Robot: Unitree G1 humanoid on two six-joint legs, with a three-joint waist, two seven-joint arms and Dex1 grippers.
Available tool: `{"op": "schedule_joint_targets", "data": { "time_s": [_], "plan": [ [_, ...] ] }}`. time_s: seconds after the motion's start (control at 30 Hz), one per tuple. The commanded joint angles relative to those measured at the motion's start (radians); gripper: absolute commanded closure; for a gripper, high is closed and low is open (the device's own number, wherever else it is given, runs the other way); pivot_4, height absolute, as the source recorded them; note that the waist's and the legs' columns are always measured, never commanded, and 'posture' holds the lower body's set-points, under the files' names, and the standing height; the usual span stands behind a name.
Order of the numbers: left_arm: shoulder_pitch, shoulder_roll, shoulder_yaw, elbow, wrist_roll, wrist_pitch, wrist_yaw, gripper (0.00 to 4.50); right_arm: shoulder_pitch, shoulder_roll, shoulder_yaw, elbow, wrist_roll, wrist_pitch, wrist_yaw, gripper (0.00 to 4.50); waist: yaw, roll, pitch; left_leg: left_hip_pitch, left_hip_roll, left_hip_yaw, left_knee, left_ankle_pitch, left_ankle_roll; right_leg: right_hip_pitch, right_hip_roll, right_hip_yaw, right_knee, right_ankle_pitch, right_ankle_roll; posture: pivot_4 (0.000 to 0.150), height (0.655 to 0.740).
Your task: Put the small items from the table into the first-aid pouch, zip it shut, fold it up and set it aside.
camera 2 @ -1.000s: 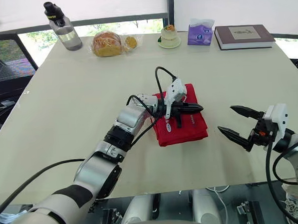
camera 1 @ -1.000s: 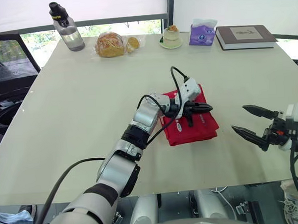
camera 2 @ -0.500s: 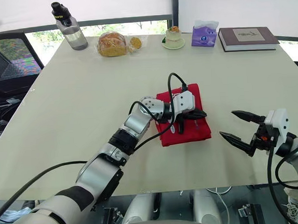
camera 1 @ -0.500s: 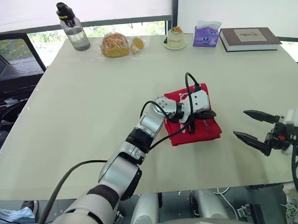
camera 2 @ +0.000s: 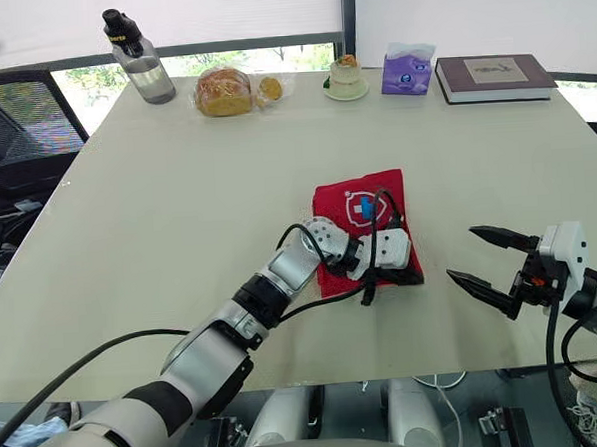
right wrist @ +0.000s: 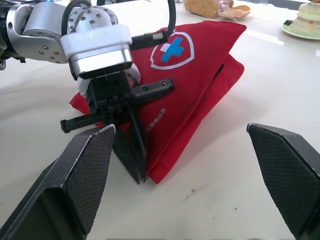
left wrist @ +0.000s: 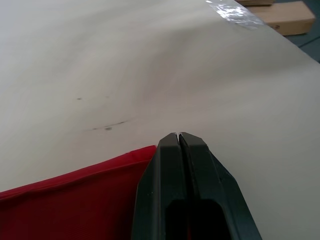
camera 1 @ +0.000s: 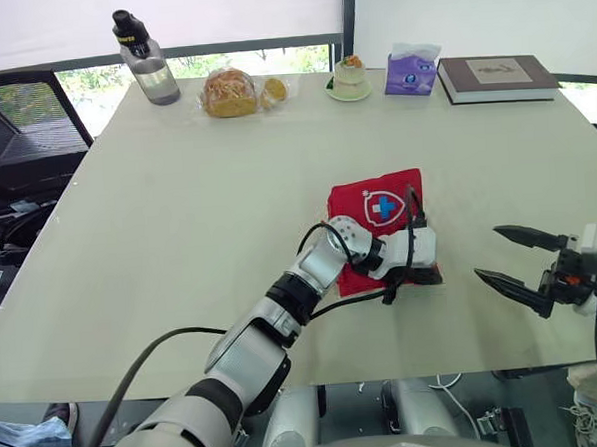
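First-aid pouch (camera 1: 378, 211), red, lies folded on counter (camera 1: 177, 190) near front edge, emblem up. Left end effector (camera 1: 433, 274) fully closed, fingertips together, resting at pouch's near corner; whether cloth is pinched, cannot tell. Right end effector (camera 1: 488, 252) wide open, empty, near pouch. Step seems: folding done, setting aside remains. Next move probably needs firm grip on folded edge, so pouch does not unfold.

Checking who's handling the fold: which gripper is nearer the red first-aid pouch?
Left. The left gripper, shut, sits against the pouch at its near right corner; the right gripper hangs open off to the pouch's right, apart from it.
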Motion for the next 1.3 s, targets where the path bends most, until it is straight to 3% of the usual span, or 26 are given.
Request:
{"op": "schedule_joint_targets", "data": {
  "time_s": [0.03,0.27,0.47,0.63,0.73,0.87,1.1,1.2,1.3],
  "plan": [
    [0.024,0.021,-0.012,0.000,0.004,0.062,-0.040,4.41,0.004,-0.018,-0.044,-0.017,0.018,-0.013,0.005,0.00,-0.004,0.000,0.000,0.000,0.000,0.000,0.000,0.000,0.000,0.000,0.000,0.000,0.000,0.000,0.000,0.150,0.7400],
    [-0.046,-0.034,0.210,-0.079,-0.207,0.231,-0.008,4.41,-0.003,-0.009,-0.035,0.008,0.007,-0.031,0.013,0.00,-0.017,0.000,0.001,-0.002,0.000,-0.001,0.000,0.000,0.000,-0.002,0.000,0.000,0.000,0.000,0.001,0.150,0.7400],
    [-0.174,-0.042,0.379,0.038,-0.277,0.276,0.125,4.41,-0.026,-0.011,-0.024,0.030,0.002,-0.040,0.016,0.00,-0.017,0.000,0.001,-0.002,0.000,0.000,0.000,0.000,0.000,-0.003,0.000,0.000,0.000,0.000,0.002,0.150,0.7400],
    [-0.245,-0.005,0.404,0.255,-0.219,0.214,0.195,4.41,-0.046,-0.007,-0.011,0.035,-0.006,-0.043,0.015,0.00,-0.019,0.000,0.001,-0.002,-0.001,0.000,-0.001,0.000,0.000,-0.003,0.000,0.000,0.000,0.000,0.003,0.150,0.7400],
    [-0.285,0.024,0.375,0.436,-0.137,0.172,0.273,4.41,-0.056,-0.002,0.000,0.028,-0.009,-0.041,0.010,0.00,-0.019,0.000,0.001,-0.002,-0.001,-0.001,-0.001,0.000,0.000,-0.003,0.000,0.000,0.000,0.000,0.003,0.150,0.7400],
    [-0.339,0.019,0.434,0.597,-0.134,0.196,0.427,4.41,-0.052,-0.008,0.003,0.017,-0.005,-0.031,0.011,0.00,-0.019,0.000,0.001,-0.001,-0.001,0.000,-0.001,0.000,0.000,-0.002,0.000,0.000,0.000,0.000,0.003,0.150,0.7400],
    [-0.359,0.028,0.515,0.679,-0.140,0.174,0.550,4.41,-0.070,-0.019,0.006,0.019,-0.003,-0.020,0.009,0.00,-0.018,0.000,0.001,-0.001,-0.001,-0.001,-0.001,0.000,0.000,-0.001,0.000,0.000,0.000,0.000,0.004,0.150,0.7400],
    [-0.361,0.050,0.570,0.658,-0.158,0.025,0.604,4.41,-0.080,-0.003,0.011,0.011,0.009,0.001,-0.018,0.00,-0.019,0.000,0.001,-0.001,-0.001,-0.001,-0.001,0.000,0.000,-0.001,0.000,0.000,0.000,0.000,0.004,0.150,0.7400],
    [-0.365,0.066,0.600,0.612,-0.179,-0.101,0.524,4.41,-0.100,0.013,0.007,0.001,0.034,0.033,-0.055,0.00,-0.019,-0.001,0.002,-0.002,-0.001,0.000,-0.001,0.000,0.000,-0.003,0.000,0.000,0.001,0.000,0.003,0.150,0.7400]
  ]
}}
